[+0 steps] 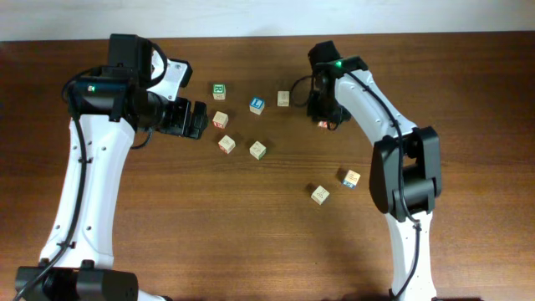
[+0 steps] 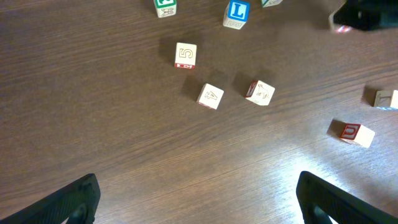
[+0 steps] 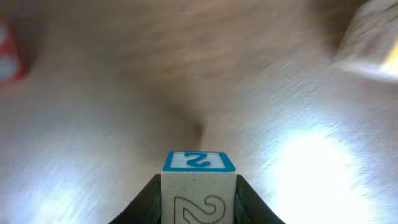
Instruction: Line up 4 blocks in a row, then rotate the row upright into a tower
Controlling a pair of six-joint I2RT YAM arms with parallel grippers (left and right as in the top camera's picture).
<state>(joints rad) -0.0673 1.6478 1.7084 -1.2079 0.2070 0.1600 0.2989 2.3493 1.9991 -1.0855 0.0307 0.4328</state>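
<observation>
Several small pale wooden blocks lie scattered and apart on the table: one (image 1: 220,119), a red-printed one (image 1: 226,144), a green-printed one (image 1: 257,150) and another (image 1: 283,99). The left wrist view shows most of them: a "5" block (image 2: 186,55) and several others (image 2: 211,96) (image 2: 260,93). My right gripper (image 1: 322,109) (image 3: 199,186) is shut on a pale block with a blue "2" face (image 3: 199,160); its fingers press both sides. A red-faced block (image 1: 323,124) shows at that gripper's near edge. My left gripper (image 1: 196,119) (image 2: 199,199) is open over bare wood, left of the cluster.
A green-faced cube (image 1: 219,90) and a blue "L" cube (image 1: 257,105) sit at the back. Two more cubes (image 1: 319,195) (image 1: 351,178) lie nearer the front, beside the right arm. The right wrist view is blurred.
</observation>
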